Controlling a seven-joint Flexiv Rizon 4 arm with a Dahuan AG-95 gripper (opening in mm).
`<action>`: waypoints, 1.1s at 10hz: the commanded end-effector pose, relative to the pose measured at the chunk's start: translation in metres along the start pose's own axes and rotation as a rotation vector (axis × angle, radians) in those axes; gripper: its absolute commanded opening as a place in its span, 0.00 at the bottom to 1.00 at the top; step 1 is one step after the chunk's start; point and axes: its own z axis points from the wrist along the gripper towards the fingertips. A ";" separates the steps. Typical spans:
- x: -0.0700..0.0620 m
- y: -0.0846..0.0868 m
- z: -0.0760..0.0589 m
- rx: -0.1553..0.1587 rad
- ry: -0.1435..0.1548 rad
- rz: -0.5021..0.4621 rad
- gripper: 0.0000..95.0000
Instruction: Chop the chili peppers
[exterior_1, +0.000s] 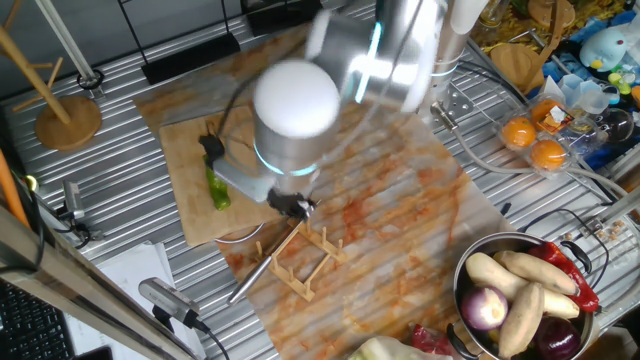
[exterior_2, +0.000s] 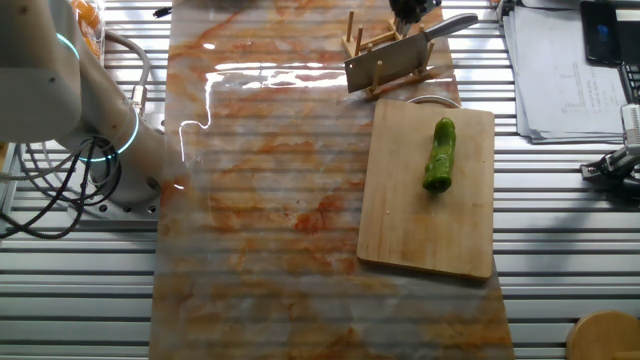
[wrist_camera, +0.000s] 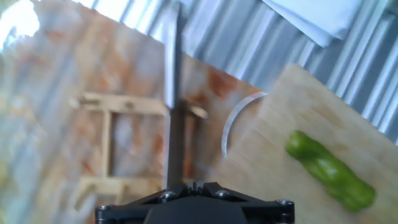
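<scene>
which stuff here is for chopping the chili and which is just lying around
For the job: green chili pepper, cutting board, knife on its wooden rack, hand.

Just lying about: bowl of vegetables, oranges, papers.

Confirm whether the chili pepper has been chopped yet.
No, the chili pepper lies whole and uncut on the cutting board.

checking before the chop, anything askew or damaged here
Nothing damaged. The green chili pepper lies whole on the cutting board; the cleaver sits tilted in its wooden rack, gripper at its blade.
</scene>
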 end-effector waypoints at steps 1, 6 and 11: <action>-0.007 0.011 -0.002 0.026 0.035 0.125 0.00; -0.008 0.011 -0.002 0.056 0.074 -0.002 0.00; -0.024 0.023 0.020 0.070 0.041 0.009 0.20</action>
